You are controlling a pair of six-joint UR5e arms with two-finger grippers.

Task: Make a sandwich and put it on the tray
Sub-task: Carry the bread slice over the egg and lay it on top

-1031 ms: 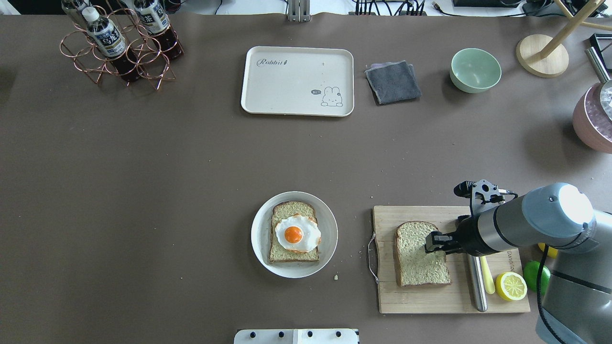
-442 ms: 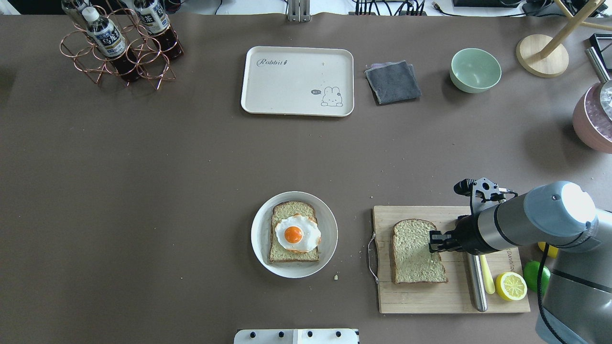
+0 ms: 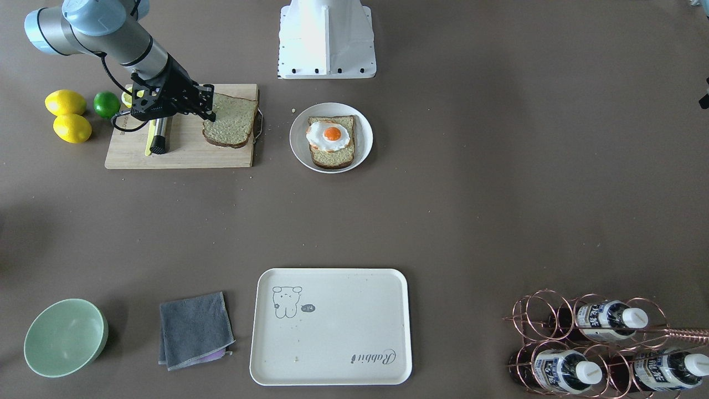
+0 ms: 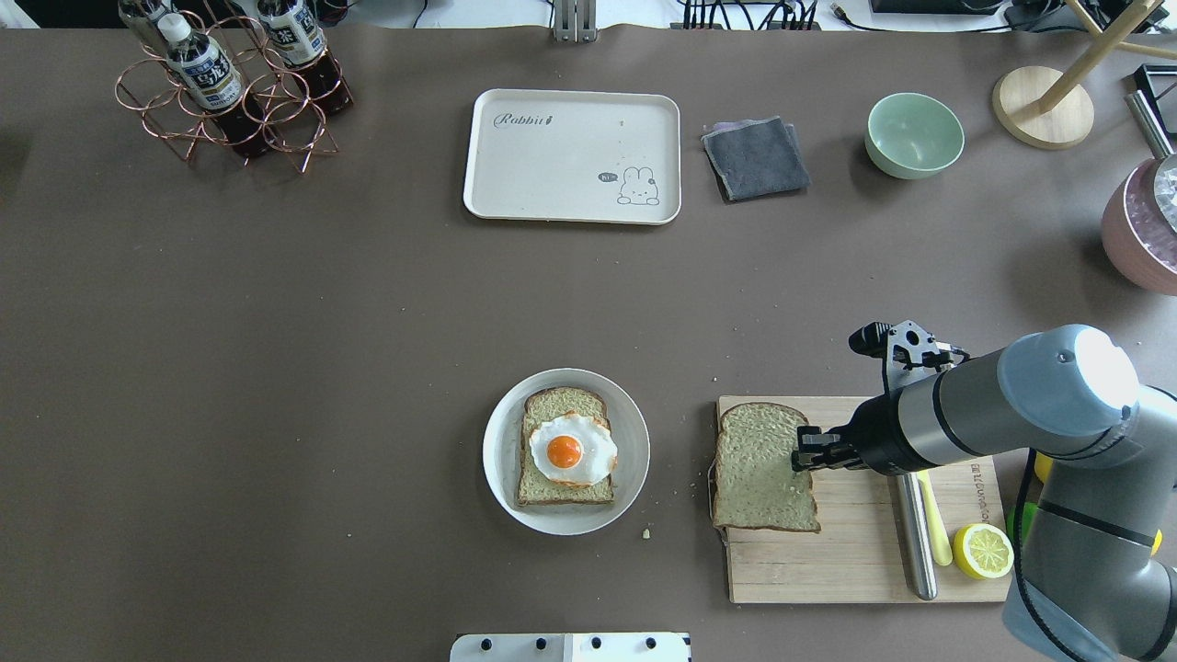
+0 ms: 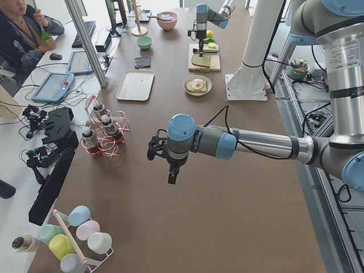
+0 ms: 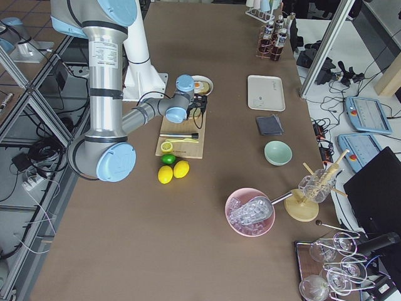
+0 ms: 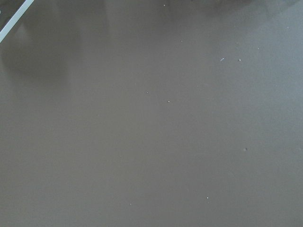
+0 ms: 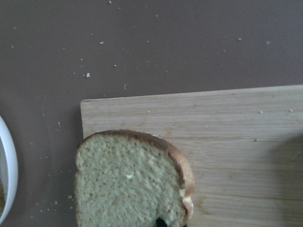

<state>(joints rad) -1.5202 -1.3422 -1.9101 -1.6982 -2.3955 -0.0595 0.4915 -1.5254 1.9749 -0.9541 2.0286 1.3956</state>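
Observation:
My right gripper (image 4: 803, 458) is shut on the right edge of a pale speckled bread slice (image 4: 761, 467) with a dark crust. It holds the slice just above the wooden cutting board (image 4: 864, 561), and the slice's left edge overhangs the board's left end. The slice also shows in the right wrist view (image 8: 125, 182). A second slice topped with a fried egg (image 4: 571, 450) lies on the round white plate (image 4: 497, 450), left of the board. The cream tray (image 4: 552, 165) lies empty at the far middle. My left gripper (image 5: 171, 175) hangs over bare table far away; I cannot tell its state.
On the board lie a steel-handled tool (image 4: 917, 547), a yellow knife (image 4: 936, 533) and a lemon half. A lime and lemons sit to its right. A grey cloth (image 4: 756, 157), green bowl (image 4: 914, 134) and bottle rack (image 4: 230, 83) stand at the far side.
My right gripper has moved left and slightly away from the robot with the bread slice. The slice now overhangs the board's left end. The plate, egg and tray have not moved.

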